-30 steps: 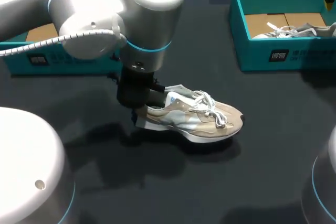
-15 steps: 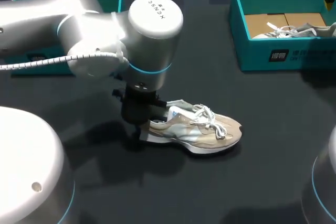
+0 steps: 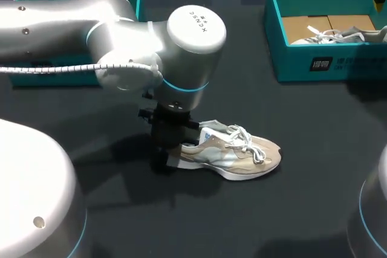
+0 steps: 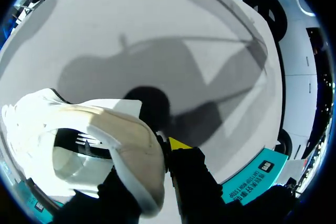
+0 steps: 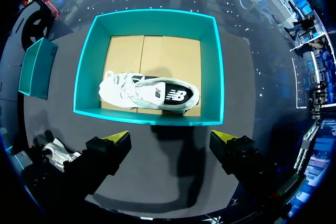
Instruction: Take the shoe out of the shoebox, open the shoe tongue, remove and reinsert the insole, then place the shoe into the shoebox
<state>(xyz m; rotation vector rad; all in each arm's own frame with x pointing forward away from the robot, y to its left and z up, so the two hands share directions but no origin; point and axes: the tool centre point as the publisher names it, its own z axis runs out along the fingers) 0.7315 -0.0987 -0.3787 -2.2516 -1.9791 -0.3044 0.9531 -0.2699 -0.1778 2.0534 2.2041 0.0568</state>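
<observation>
On matte dark table (image 3: 320,167), laced beige shoe (image 3: 239,156)

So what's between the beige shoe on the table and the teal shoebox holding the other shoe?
Nothing: in the head view only bare dark table separates the beige shoe from the teal shoebox.

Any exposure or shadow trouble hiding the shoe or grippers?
Left wrist view: the table is washed out pale, the shoe nearly blown white, with a heavy shadow across the table. Head view: even light, soft shadow beside the shoe. Right wrist view: shoebox well lit, right gripper casting shadow before it.
</observation>
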